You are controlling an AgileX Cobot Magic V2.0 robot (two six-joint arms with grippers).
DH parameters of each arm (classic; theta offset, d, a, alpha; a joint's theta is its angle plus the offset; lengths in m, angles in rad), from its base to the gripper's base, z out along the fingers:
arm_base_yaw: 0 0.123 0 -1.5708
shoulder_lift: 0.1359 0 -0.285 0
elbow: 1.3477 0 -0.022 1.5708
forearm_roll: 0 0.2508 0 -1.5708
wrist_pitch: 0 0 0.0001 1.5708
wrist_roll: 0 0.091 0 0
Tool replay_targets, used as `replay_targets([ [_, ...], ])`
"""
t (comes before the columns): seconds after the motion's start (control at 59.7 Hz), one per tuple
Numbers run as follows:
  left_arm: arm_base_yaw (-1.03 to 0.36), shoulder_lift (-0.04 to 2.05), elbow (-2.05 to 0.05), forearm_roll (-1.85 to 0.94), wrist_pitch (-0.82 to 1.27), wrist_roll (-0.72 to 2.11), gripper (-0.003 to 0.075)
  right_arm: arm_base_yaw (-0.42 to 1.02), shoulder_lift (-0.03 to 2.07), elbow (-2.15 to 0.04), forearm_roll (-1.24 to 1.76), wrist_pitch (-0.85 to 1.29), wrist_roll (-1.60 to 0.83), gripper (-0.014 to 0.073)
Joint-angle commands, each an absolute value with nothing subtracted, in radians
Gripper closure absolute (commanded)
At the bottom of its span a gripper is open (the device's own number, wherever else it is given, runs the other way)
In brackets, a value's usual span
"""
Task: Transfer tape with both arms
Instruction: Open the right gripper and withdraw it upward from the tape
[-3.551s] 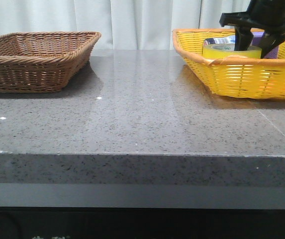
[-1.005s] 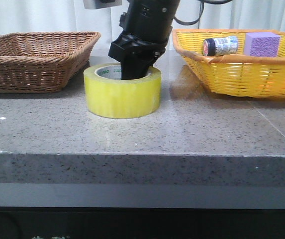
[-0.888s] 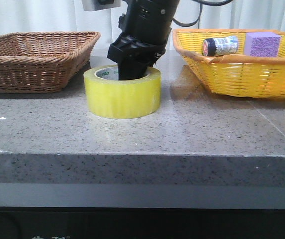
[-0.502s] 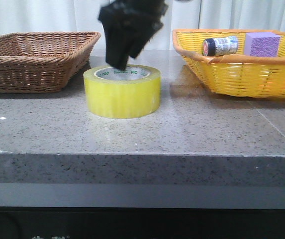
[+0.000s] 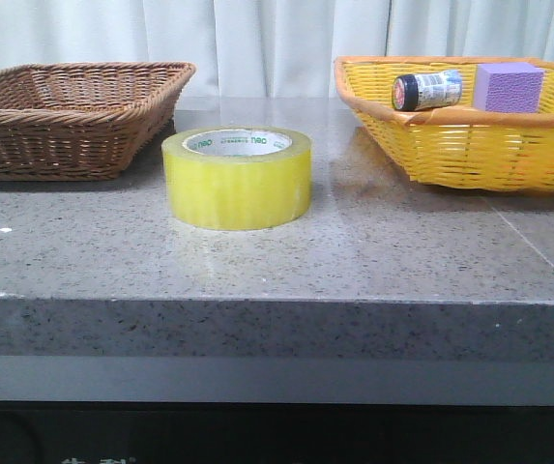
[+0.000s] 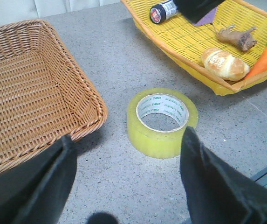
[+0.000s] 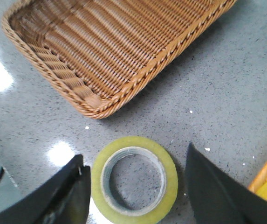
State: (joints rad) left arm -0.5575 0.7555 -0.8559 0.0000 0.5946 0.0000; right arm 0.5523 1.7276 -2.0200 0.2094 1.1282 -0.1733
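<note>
- While the tape (image 5: 238,177) stood flat on the counter (image 5: 354,251) between the brown basket (image 5: 69,111) and yellow basket (image 5: 470,145), a midway handover spot, nothing gripped it.
- Left pincer (image 6: 128,179) and right pincer (image 7: 135,193) hovered above, fingers apart.

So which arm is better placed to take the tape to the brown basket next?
Probably the left. Its open tool hangs over the tape with the brown basket right beside it, on the left of the table. The right tool is also open above the tape.
</note>
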Motion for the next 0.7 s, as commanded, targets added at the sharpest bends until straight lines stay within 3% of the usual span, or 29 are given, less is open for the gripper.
replay_targets([
  [0.0, -0.566, 0.755, -0.892, -0.008, 0.520, -0.009, 0.0248, 0.551, 1.592, -1.937, 0.230, 1.011, -0.166, 0.0127],
  [0.385, -0.566, 0.755, -0.892, -0.008, 0.520, -0.009, 0.0248, 0.551, 1.181, -1.381, 0.231, 0.735, -0.166, 0.0127],
  [0.687, -0.566, 0.755, -0.892, -0.008, 0.520, -0.009, 0.0248, 0.551, 0.896, -1.069, 0.257, 0.632, -0.166, 0.0127],
])
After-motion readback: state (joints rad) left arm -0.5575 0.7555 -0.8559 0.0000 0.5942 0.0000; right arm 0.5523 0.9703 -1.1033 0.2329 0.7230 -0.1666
